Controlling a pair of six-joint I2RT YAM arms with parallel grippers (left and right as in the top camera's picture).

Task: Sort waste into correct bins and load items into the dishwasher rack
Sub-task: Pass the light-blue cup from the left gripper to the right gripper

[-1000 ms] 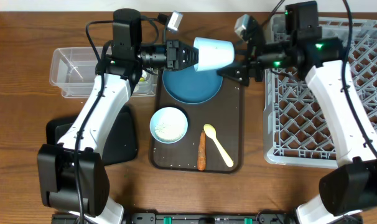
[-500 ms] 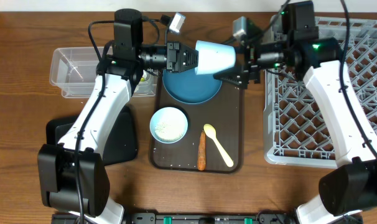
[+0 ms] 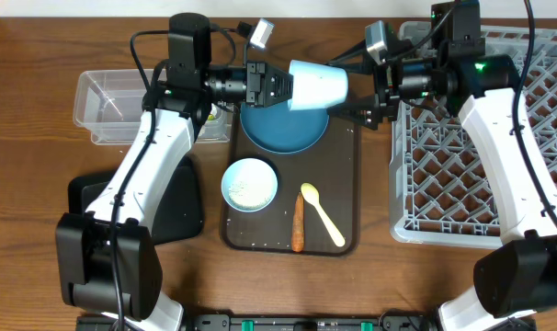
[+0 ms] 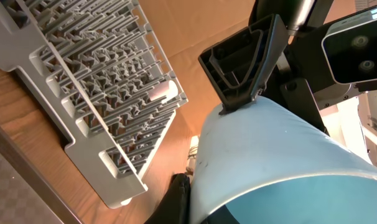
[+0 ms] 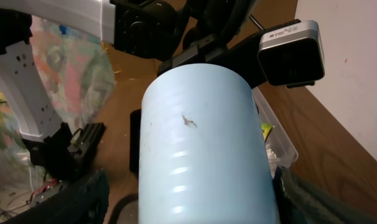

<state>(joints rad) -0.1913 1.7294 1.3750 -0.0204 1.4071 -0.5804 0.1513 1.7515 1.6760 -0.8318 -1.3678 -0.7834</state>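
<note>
A light blue cup (image 3: 317, 85) hangs on its side above the dark blue plate (image 3: 283, 129). My left gripper (image 3: 280, 85) is shut on the cup's rim, with one black finger (image 4: 179, 200) pressed against the wall of the cup (image 4: 269, 155). My right gripper (image 3: 352, 85) comes from the rack side. It stands open, its fingers (image 5: 83, 199) on either side of the base of the cup (image 5: 204, 155). There is a gap on one side. The white bowl (image 3: 250, 184), pale yellow spoon (image 3: 323, 214) and carrot (image 3: 298, 223) lie below.
The dark brown tray (image 3: 347, 184) carries the plate, bowl, spoon and carrot. On the right stands the grey dishwasher rack (image 3: 481, 156), with a pale pink cup (image 4: 162, 92) among its pegs. The clear tub (image 3: 113, 106) and the black tray (image 3: 173, 207) are at the left.
My right arm has shifted right and towards the back, and its fingers now straddle the cup's base. The left gripper and the cup have barely moved.
</note>
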